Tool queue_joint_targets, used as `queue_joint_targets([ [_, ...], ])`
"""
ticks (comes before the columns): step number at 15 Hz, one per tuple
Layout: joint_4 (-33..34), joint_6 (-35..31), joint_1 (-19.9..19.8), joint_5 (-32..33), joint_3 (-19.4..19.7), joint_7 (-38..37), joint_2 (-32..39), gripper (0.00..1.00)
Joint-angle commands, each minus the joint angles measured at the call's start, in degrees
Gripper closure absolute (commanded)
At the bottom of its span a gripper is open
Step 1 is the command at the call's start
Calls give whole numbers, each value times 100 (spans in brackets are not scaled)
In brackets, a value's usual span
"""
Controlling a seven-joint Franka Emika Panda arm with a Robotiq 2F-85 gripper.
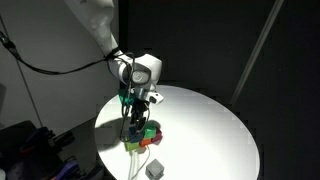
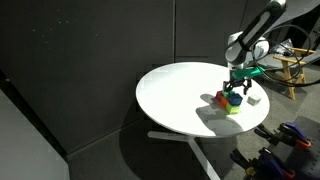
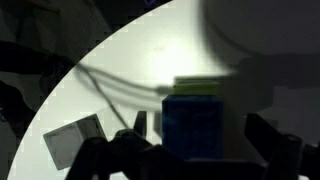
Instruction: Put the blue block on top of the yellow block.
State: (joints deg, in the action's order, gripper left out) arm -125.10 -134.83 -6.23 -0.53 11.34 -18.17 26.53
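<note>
Blue block [image 3: 192,125] sits between the fingers of the gripper [image 2: 236,93], just over the yellow block [image 2: 232,109], toward the right of the white table [image 2: 180,90]; the jaws are fully open, not clamping it; an off-centre nudge could topple it against the red cube [image 2: 221,98].

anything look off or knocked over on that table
Nothing stands out. The blue block sits under the hand among the other blocks; the grey cube lies apart on the white table, nothing spilled.
</note>
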Motion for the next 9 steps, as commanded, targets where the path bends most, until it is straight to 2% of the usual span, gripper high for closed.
queue_joint_targets([
  [1, 25, 197, -68, -127, -54, 203, -186, 0],
  [9, -160, -214, -42, -110, -104, 284, -579, 0],
])
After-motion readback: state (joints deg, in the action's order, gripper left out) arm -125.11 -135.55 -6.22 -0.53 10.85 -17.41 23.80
